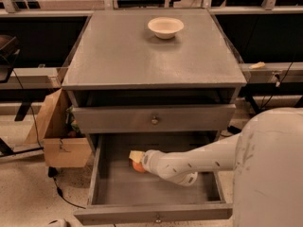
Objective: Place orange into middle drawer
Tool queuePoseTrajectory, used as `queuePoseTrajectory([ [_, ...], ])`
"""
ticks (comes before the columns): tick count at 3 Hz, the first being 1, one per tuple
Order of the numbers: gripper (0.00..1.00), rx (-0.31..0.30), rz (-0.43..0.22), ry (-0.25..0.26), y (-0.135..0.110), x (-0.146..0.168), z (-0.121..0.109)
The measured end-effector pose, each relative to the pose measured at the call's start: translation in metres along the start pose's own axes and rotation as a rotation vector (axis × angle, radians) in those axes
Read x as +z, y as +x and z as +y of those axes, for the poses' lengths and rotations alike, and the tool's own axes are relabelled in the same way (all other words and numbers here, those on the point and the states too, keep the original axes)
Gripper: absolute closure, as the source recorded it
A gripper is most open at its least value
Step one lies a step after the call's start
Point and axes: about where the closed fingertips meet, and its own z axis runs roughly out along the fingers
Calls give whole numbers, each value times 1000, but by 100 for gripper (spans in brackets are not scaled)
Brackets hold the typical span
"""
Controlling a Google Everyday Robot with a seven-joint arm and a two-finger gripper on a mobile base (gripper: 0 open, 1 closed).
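Middle drawer [142, 193] stands pulled out full, floor bare and grey, knob on its front rail at the bottom edge. The like drawer above it [154, 118] is closed.

Gripper [137, 161] is down inside the open drawer, toward the left rear, with the white arm [189, 162] reaching in from the right. The orange [138, 168] sits at the gripper's tip, low and close to the drawer floor; contact with the floor cannot be made out. One pale finger shows over its top, and the fingers [135, 155] are opening around the fruit.

On the desk [118, 60] above, only a cream bowl [165, 27], far back. A cardboard box [57, 136] stands on the ground left of the cabinet.

Handling judgement: the fruit is light, firm with slight give, and smooth-skinned. Being round, it will roll once let go on the flat drawer floor. The best hold is across its widest part, pads square on opposite sides. Release should be low, so it settles rather than bounces toward a wall.
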Motion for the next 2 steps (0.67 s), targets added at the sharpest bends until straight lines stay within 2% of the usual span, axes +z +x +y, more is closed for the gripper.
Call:
queuePoseTrajectory([
  [1,0,-7,-13,-76,-5,5,10],
  [2,0,-6,-13,-76,-5,5,10],
])
